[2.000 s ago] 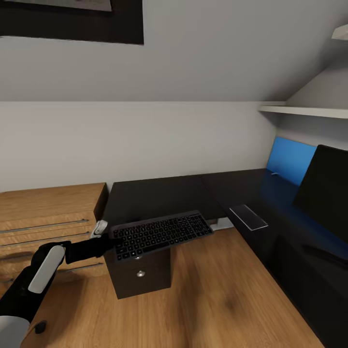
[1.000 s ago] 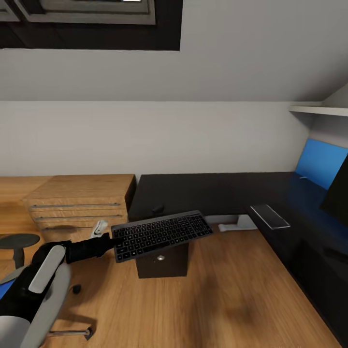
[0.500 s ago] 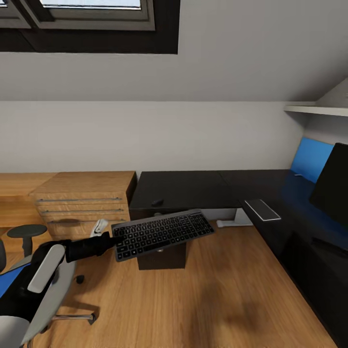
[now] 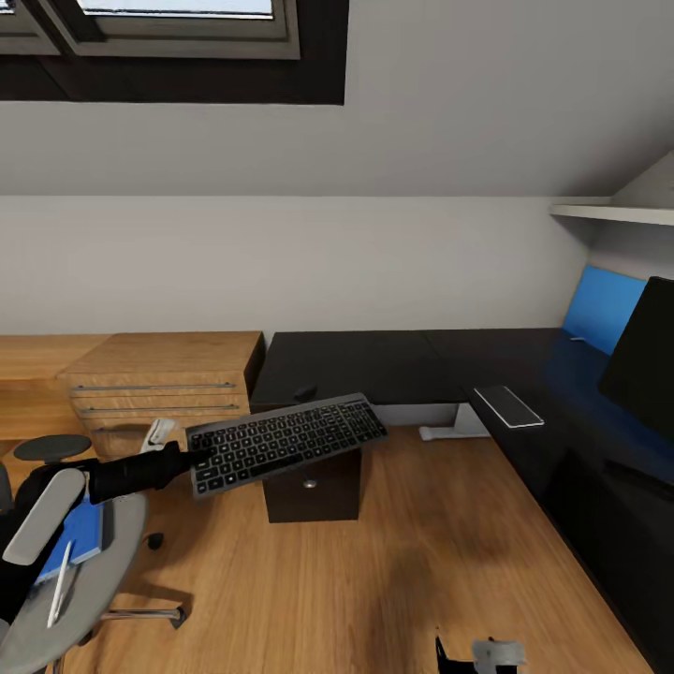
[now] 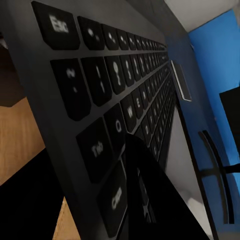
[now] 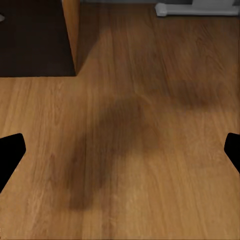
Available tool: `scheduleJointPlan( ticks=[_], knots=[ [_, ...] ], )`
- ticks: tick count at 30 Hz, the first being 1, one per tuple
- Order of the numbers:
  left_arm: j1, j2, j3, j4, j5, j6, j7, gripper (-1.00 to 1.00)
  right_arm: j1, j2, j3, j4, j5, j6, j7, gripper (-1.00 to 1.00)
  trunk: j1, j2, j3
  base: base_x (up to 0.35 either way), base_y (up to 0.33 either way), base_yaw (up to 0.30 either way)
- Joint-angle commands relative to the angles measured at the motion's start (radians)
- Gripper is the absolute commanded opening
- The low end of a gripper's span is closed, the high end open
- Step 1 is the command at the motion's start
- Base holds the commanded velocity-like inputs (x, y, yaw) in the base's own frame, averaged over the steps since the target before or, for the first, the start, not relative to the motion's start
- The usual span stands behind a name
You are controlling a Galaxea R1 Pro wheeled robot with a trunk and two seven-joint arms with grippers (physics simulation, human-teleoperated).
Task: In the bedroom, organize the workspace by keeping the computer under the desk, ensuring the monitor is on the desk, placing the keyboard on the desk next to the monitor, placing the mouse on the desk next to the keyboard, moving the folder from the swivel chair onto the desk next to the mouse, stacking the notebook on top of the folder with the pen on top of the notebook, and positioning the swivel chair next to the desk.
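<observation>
My left gripper (image 4: 190, 459) is shut on the left end of the dark grey keyboard (image 4: 285, 442), holding it in the air in front of the black desk (image 4: 374, 358). In the left wrist view one dark finger (image 5: 145, 195) lies across the keyboard's (image 5: 110, 95) keys. A small dark mouse (image 4: 304, 393) rests on the desk behind the keyboard. The monitor (image 4: 644, 354) stands on the desk's right wing. At lower left the grey swivel chair (image 4: 108, 585) carries the blue folder (image 4: 82, 532) and a light pen (image 4: 59, 585). My right gripper (image 6: 120, 150) is open over bare floor.
A light wooden dresser (image 4: 154, 379) stands left of the desk. The desk's drawer unit (image 4: 311, 485) sits below the keyboard. A flat glassy slab (image 4: 507, 406) lies on the desk corner, a blue panel (image 4: 599, 309) behind the monitor, a shelf (image 4: 608, 213) above. Wood floor (image 4: 421, 562) lies ahead.
The view swung left, then settled. In the last half second my left arm drew the keyboard left and slightly up, uncovering the chair seat with the folder. The right gripper came into the head view.
</observation>
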Motion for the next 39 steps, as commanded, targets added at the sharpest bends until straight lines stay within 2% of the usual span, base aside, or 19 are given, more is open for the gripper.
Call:
scheduleJointPlan(
  ticks=[1,5,8,10,12,15,20,22,24,25,27,29,30,31,34,39],
  knots=[
    [0.000,0.020,0.001,0.001,0.002,0.005,-0.008,-1.00,-0.005,-0.001,0.001,-0.040,-0.004,0.052,-0.006,1.00,0.000,0.000,-0.001,0.000,0.000,0.000],
    [0.000,0.061,0.001,0.002,0.009,0.005,-0.009,-1.00,-0.043,-0.012,-0.010,-0.087,-0.010,0.136,-0.005,1.00,0.000,0.000,-0.001,0.000,0.000,0.000],
    [0.000,0.088,0.001,0.002,0.010,0.005,-0.010,-1.00,-0.114,-0.019,-0.040,-0.099,-0.029,0.198,-0.003,1.00,0.000,0.000,-0.001,0.000,0.000,0.000],
    [0.000,0.103,0.001,0.003,0.011,0.005,-0.010,-1.00,-0.161,-0.026,-0.069,-0.101,-0.063,0.235,0.008,1.00,0.000,0.000,-0.001,0.000,0.000,0.000],
    [0.000,0.121,0.002,0.006,0.013,0.005,-0.010,-1.00,-0.221,-0.047,-0.097,-0.100,-0.114,0.291,0.039,1.00,0.000,0.000,-0.001,0.000,0.000,0.000],
    [0.000,0.131,0.001,0.009,0.013,0.005,-0.010,-1.00,-0.292,-0.079,-0.110,-0.096,-0.165,0.370,0.070,1.00,0.000,0.000,-0.001,0.000,0.000,0.000],
    [0.000,0.137,-0.001,0.010,0.011,0.005,-0.010,-1.00,-0.402,-0.102,-0.115,-0.091,-0.210,0.447,0.086,1.00,0.000,0.000,-0.001,0.000,0.000,0.000],
    [0.000,0.152,-0.002,0.009,0.012,0.005,-0.012,-1.00,-0.458,-0.121,-0.119,-0.077,-0.227,0.483,0.095,1.00,0.000,0.000,-0.001,0.000,0.000,0.000],
    [0.000,0.165,-0.004,0.009,0.012,0.006,-0.025,-1.00,-0.499,-0.134,-0.124,-0.068,-0.263,0.511,0.113,1.00,0.000,0.000,-0.001,0.000,0.000,0.000],
    [0.000,0.177,-0.005,0.009,0.012,0.006,-0.055,-1.00,-0.535,-0.143,-0.126,-0.064,-0.316,0.544,0.143,1.00,0.000,0.000,-0.001,0.000,0.000,0.000],
    [0.000,0.190,-0.009,0.010,0.010,0.006,-0.090,-1.00,-0.558,-0.158,-0.127,-0.061,-0.369,0.583,0.176,1.00,0.000,0.000,-0.001,0.000,0.000,0.000],
    [0.000,0.204,-0.040,0.010,0.006,0.005,-0.118,-1.00,-0.572,-0.186,-0.128,-0.060,-0.428,0.626,0.228,1.00,0.000,0.000,-0.001,0.000,0.000,0.000],
    [0.000,0.213,-0.070,0.010,0.005,0.005,-0.127,-1.00,-0.577,-0.200,-0.128,-0.059,-0.457,0.643,0.274,1.00,0.000,0.000,-0.001,0.000,0.000,0.000],
    [0.000,0.216,-0.080,0.010,0.005,0.005,-0.130,-1.00,-0.578,-0.203,-0.128,-0.059,-0.463,0.647,0.290,1.00,0.000,0.000,-0.001,0.000,0.000,0.000],
    [0.000,0.224,-0.146,0.010,0.005,0.005,-0.138,-1.00,-0.581,-0.212,-0.127,-0.059,-0.481,0.681,0.387,1.00,0.000,0.000,-0.001,0.000,0.000,0.000],
    [0.000,0.226,-0.217,0.010,0.005,0.004,-0.166,-1.00,-0.582,-0.215,-0.127,-0.060,-0.484,0.698,0.472,1.00,0.000,0.000,-0.001,0.000,0.000,0.000]
  ],
)
